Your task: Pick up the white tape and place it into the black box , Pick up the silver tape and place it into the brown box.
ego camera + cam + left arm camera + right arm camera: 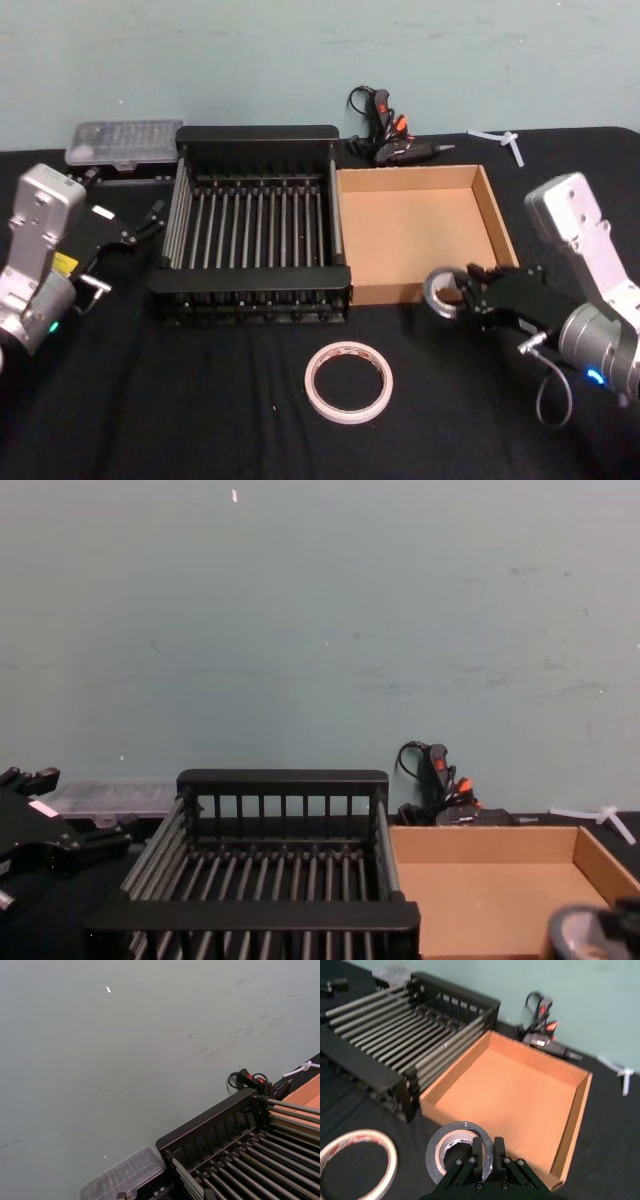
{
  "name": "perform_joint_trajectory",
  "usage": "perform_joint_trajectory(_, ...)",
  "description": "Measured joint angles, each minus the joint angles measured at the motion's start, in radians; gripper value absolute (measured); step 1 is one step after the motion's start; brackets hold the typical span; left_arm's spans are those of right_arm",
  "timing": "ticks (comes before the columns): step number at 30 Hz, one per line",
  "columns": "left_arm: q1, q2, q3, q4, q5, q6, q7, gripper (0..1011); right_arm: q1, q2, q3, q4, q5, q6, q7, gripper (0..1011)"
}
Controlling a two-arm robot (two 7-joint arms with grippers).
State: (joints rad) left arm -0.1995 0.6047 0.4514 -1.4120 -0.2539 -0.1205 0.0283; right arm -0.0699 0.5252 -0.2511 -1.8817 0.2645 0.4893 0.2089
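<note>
The silver tape (442,290) is a small grey roll pinched by its wall in my right gripper (462,293), which is shut on it. It hangs just in front of the near wall of the brown box (410,235). In the right wrist view the fingers (479,1152) clamp the roll (451,1141) before the cardboard tray (515,1090). The white tape (348,382) lies flat on the black cloth, in front of the black box (255,135). My left gripper (142,224) is parked open, left of the black box.
A black and orange glue gun (385,135) lies behind the boxes by the wall. A clear plastic case (125,142) sits at the back left, and a small white plastic piece (505,140) at the back right. Black cloth covers the table.
</note>
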Motion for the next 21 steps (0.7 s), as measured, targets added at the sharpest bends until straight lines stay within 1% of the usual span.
perform_joint_trajectory(7, 0.000, 0.000, 0.000, 0.000, 0.000, 0.000, 0.000, 1001, 0.054, -0.025, -0.002, 0.025, -0.037, -0.033, 0.005, 140)
perform_joint_trajectory(10, 0.000, 0.000, 0.000, 0.000, 0.000, 0.000, 0.000, 1001, 0.095, -0.044, -0.010, 0.056, -0.060, -0.052, 0.007, 142)
perform_joint_trajectory(11, 0.000, 0.000, 0.000, 0.000, 0.000, 0.000, 0.000, 1001, 0.095, -0.044, -0.010, 0.056, -0.060, -0.052, 0.007, 142)
perform_joint_trajectory(14, 0.000, 0.000, 0.000, 0.000, 0.000, 0.000, 0.000, 1001, 0.143, -0.068, -0.019, 0.099, -0.086, -0.073, 0.006, 142)
perform_joint_trajectory(17, 0.000, 0.000, 0.000, 0.000, 0.000, 0.000, 0.000, 1001, 0.172, -0.083, -0.025, 0.129, -0.102, -0.088, 0.003, 142)
perform_joint_trajectory(18, 0.000, 0.000, 0.000, 0.000, 0.000, 0.000, 0.000, 1001, 0.193, -0.096, -0.030, 0.152, -0.115, -0.103, -0.001, 142)
perform_joint_trajectory(21, 0.000, 0.000, 0.000, 0.000, 0.000, 0.000, 0.000, 1001, 0.228, -0.118, -0.037, 0.198, -0.137, -0.137, -0.010, 142)
